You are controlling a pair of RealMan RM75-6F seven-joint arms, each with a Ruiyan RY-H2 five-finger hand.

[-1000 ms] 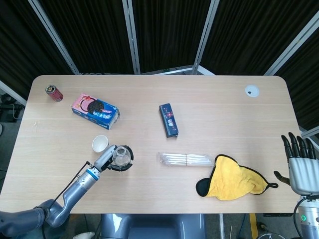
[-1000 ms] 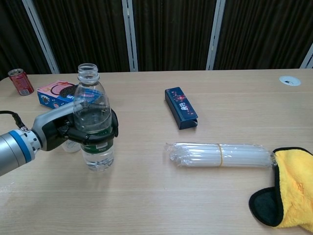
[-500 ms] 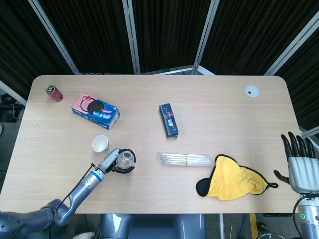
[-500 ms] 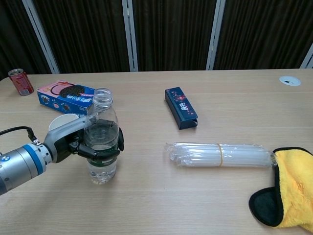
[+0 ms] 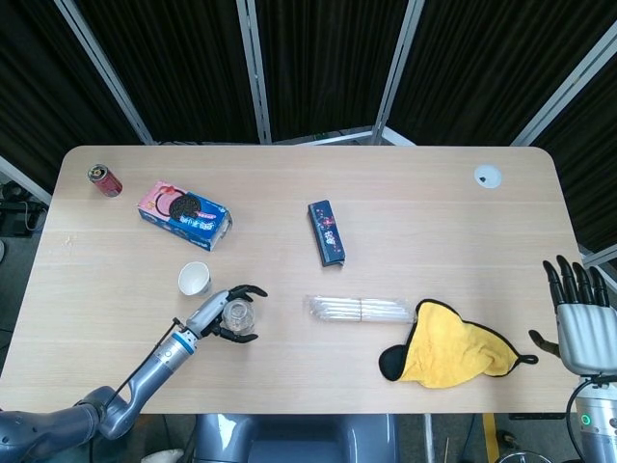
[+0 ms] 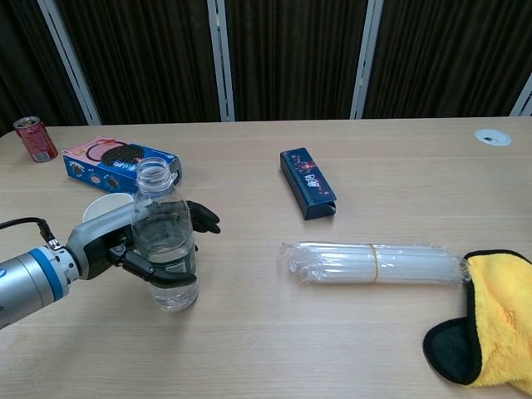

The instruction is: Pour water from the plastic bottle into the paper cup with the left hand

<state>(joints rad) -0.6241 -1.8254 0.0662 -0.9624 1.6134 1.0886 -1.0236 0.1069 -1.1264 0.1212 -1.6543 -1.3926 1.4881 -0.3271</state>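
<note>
The clear plastic bottle (image 6: 166,241) stands upright and uncapped on the table, partly filled with water; from above it shows as a round mouth (image 5: 237,316). My left hand (image 6: 112,248) (image 5: 217,316) sits around it with fingers spread, one stretched out behind the bottle and others curled loosely in front. The white paper cup (image 5: 194,279) (image 6: 108,204) stands upright just behind and left of the hand. My right hand (image 5: 578,318) is held up off the table's right edge, fingers apart and holding nothing.
A cookie box (image 5: 183,214) and a red can (image 5: 104,180) lie at the back left. A dark blue box (image 5: 326,231) sits mid-table. A pack of straws (image 5: 359,309) and a yellow cloth (image 5: 453,357) lie right of the bottle.
The left hand has lowered the bottle onto the table and slid it slightly right. Its fingers, wrapped tight before, have loosened and spread. The right hand has stayed still.
</note>
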